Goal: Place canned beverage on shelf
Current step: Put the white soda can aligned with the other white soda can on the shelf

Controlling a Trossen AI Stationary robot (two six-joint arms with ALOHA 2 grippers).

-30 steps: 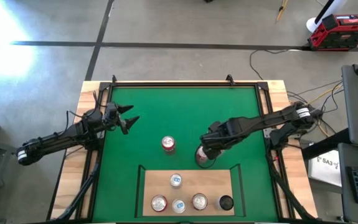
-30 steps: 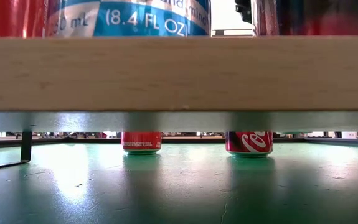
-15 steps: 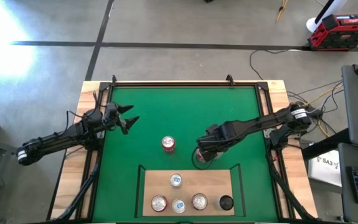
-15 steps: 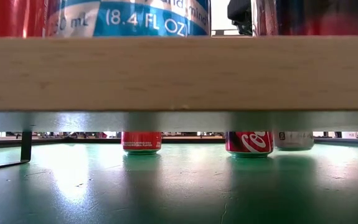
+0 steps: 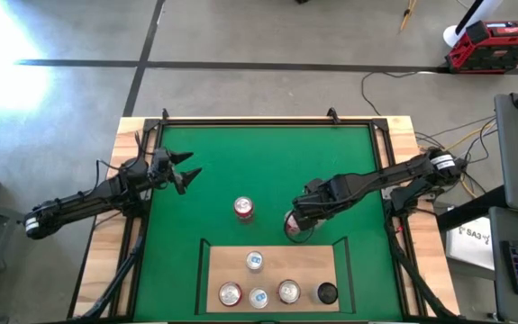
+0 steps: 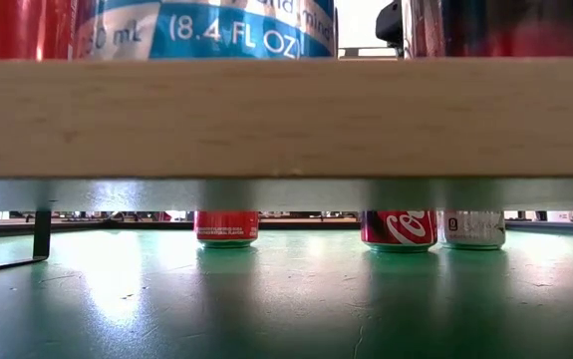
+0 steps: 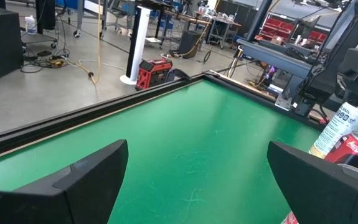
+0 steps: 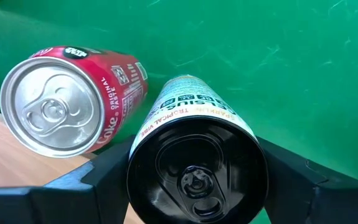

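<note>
Aluminium can [image 8: 191, 112] on the surface [image 5: 268, 162] beside a Coke [image 8: 66, 99], just off the shelf [image 5: 308, 261], probably light, slick, dentable, so grab mid-body; right fingers [image 8: 85, 186] flank it, can't tell if squeezing, left fingers [image 7: 73, 180] wide open.

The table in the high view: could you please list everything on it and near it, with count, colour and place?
Green mat: one, green, covers the table top.
Shelf: one, pale wood with a black rail, at the mat's near edge.
Cans on the shelf: five; two red with silver tops, two blue-and-white, one black-topped.
Red cans: two on the mat; one alone mid-mat, one Coke just before the shelf.
White can: one, black top, upright on the mat beside the Coke.
Red toolbox: one, on the floor beyond the table.
Left gripper: jaws open, over the mat's left side.
Right gripper: at the white can.
</note>
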